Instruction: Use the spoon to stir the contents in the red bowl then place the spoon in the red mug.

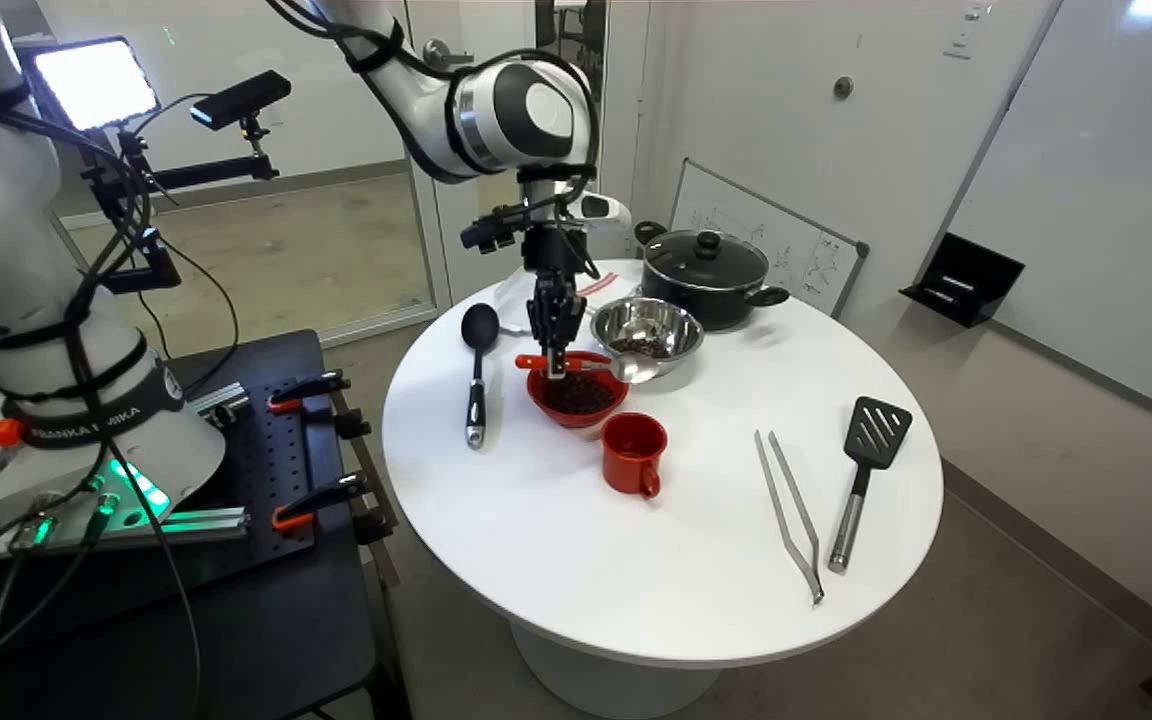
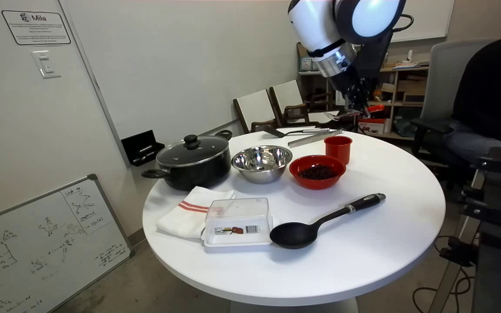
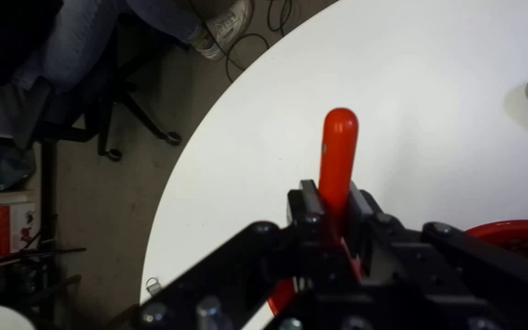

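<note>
My gripper (image 1: 556, 368) is shut on the handle of a spoon (image 1: 635, 368) with a red handle and a shiny metal head. In the wrist view the red handle (image 3: 338, 146) sticks out between the finger pads. The spoon lies roughly level in the air, head pointing away from the robot base. An exterior view shows the gripper (image 2: 363, 114) higher than the red mug's rim. The red bowl (image 2: 318, 184) stands on the table with dark small pieces inside. Beside it is the red mug (image 1: 626, 462), upright. In the wrist view, the gripper hides much of what lies below.
A large black spoon (image 2: 294, 235) lies near the bowl. Around the table stand a steel bowl (image 2: 261, 176), a black lidded pot (image 2: 200, 171), a clear plastic box (image 2: 237, 221) and a towel (image 2: 185, 217). Tongs (image 1: 786, 515) and a slotted spatula (image 1: 876, 432) lie on the far side.
</note>
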`<action>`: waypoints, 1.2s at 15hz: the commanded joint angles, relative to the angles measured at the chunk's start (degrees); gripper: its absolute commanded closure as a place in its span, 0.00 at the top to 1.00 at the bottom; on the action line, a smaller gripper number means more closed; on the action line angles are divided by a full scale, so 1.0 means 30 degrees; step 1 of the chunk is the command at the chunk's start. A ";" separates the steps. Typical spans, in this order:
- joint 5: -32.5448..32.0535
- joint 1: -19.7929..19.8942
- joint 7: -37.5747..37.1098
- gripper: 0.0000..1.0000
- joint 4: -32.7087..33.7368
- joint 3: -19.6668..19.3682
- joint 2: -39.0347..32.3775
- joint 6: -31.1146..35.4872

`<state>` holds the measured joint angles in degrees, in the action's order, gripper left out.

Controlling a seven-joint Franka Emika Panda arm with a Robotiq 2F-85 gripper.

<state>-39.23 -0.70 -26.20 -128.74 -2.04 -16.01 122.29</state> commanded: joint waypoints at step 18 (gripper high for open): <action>0.5031 0.0690 0.5787 0.04 0.5348 -0.1077 -0.4632 -0.3732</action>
<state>-24.82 1.80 -9.09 -116.56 -4.12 -27.07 112.19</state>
